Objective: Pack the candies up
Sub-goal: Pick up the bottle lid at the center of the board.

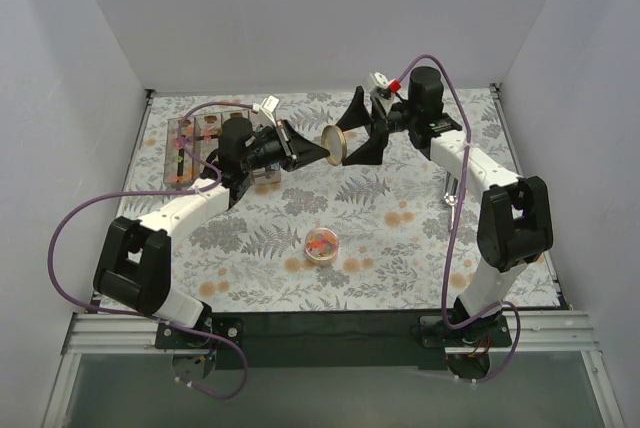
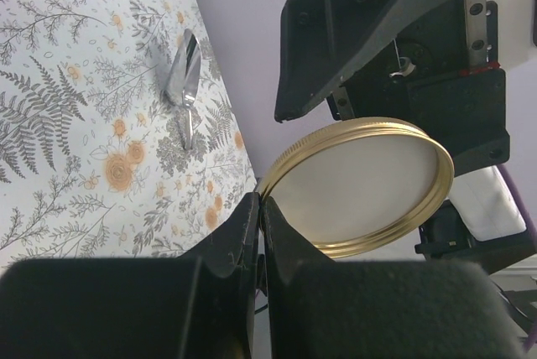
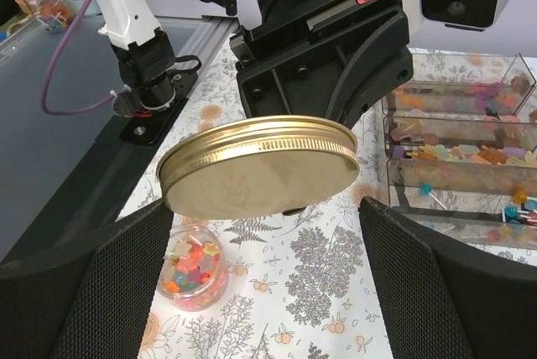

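The candies (image 1: pixel 322 242) are small multicoloured star-like sweets in an open clear jar (image 3: pixel 191 265) that stands on the tablecloth near the front centre. Above the middle of the table, my left gripper (image 2: pixel 261 200) is shut on the rim of a gold screw lid (image 2: pixel 361 187), holding it on edge. In the top view the lid (image 1: pixel 333 145) hangs between both arms. My right gripper (image 3: pixel 264 216) is open, its two fingers (image 3: pixel 84 292) flanking the lid (image 3: pixel 260 166) without touching it.
A clear compartment tray (image 1: pixel 195 143) with more sweets and lollipops (image 3: pixel 453 153) sits at the back left. A metal spoon (image 2: pixel 183 74) lies on the cloth to the right (image 1: pixel 450 193). White walls close in the table on three sides.
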You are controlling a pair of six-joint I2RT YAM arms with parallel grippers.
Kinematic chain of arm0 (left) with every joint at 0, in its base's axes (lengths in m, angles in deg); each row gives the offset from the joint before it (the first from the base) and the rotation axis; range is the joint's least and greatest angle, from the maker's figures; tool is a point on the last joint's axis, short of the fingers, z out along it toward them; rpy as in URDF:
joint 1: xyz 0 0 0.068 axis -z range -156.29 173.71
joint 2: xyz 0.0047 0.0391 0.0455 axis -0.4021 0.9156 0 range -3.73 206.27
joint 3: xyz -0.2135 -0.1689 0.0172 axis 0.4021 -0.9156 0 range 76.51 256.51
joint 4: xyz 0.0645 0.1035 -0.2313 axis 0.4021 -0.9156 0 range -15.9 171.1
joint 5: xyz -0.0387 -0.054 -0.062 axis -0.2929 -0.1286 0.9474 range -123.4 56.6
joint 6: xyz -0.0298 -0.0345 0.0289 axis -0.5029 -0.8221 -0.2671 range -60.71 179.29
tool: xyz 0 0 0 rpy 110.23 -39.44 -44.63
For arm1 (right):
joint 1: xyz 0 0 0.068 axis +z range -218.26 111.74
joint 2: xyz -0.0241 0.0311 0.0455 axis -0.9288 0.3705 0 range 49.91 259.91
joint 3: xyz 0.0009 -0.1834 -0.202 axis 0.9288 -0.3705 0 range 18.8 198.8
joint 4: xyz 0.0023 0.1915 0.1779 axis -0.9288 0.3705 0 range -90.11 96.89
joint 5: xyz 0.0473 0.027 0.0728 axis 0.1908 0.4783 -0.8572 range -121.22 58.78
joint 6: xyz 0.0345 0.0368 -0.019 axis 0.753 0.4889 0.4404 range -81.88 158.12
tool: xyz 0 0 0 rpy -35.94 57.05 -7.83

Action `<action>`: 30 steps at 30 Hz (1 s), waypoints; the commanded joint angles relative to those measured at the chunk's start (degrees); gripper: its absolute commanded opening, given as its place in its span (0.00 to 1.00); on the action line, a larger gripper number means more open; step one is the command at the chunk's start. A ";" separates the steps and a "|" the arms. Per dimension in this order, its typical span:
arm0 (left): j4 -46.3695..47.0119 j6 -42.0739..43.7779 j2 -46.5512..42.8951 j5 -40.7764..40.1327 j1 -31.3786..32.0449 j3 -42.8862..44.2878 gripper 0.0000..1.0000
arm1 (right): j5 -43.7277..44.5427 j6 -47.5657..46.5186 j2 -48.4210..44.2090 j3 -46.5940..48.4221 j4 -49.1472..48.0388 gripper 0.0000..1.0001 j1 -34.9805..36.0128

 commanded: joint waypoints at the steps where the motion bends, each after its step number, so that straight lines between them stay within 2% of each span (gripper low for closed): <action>1: 1.55 -0.46 -0.46 1.36 -0.30 -0.08 0.00 | -1.31 1.05 0.58 2.58 -2.17 0.97 0.12; 30: 6.21 -4.23 1.82 4.62 -0.30 -1.22 0.00 | -4.13 2.72 0.93 4.43 -3.84 0.98 2.14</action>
